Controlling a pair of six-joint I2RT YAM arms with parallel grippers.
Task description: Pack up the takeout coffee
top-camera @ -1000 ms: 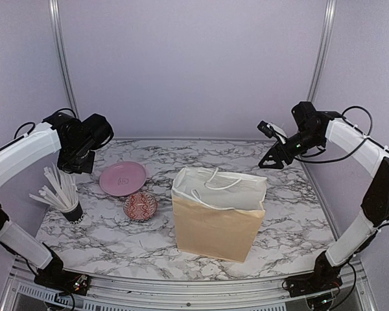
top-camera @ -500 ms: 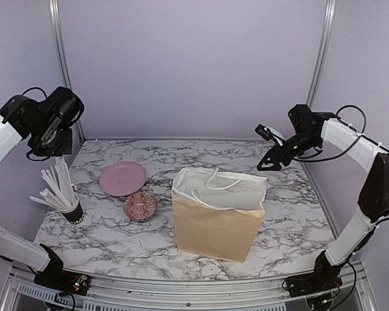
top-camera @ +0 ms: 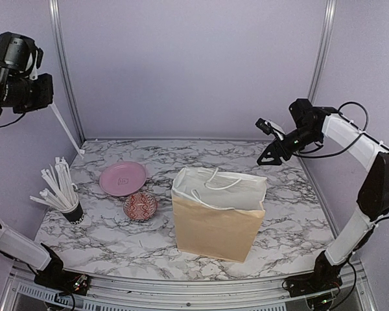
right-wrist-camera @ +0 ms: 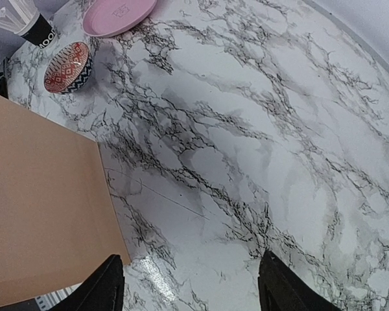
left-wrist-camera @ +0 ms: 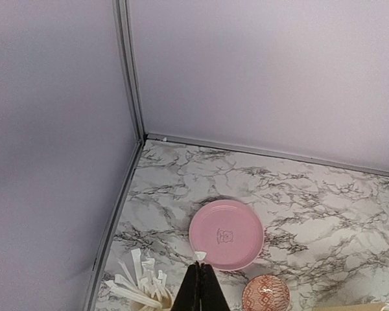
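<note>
Takeout coffee unseen; left gripper (left-wrist-camera: 198, 272) pinches a straw (top-camera: 68, 131) (aloft), right gripper (right-wrist-camera: 191, 291) spread empty.

Paper bag (top-camera: 217, 223), pink plate (top-camera: 122, 178), patterned bowl (top-camera: 141, 206), cup of straws (top-camera: 71, 212), one straw (top-camera: 66, 129) aloft

Left arm held high, left gripper (left-wrist-camera: 200, 272) pinched tight on a thin white straw (top-camera: 68, 131), right arm elbow-bent, right gripper (right-wrist-camera: 191, 288) angled downward, jaws spread wide, holding nothing.

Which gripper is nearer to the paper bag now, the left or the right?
Right. The right gripper hovers open just behind the far right corner of the paper bag. The left gripper is high up at the far left, shut on a straw.
</note>
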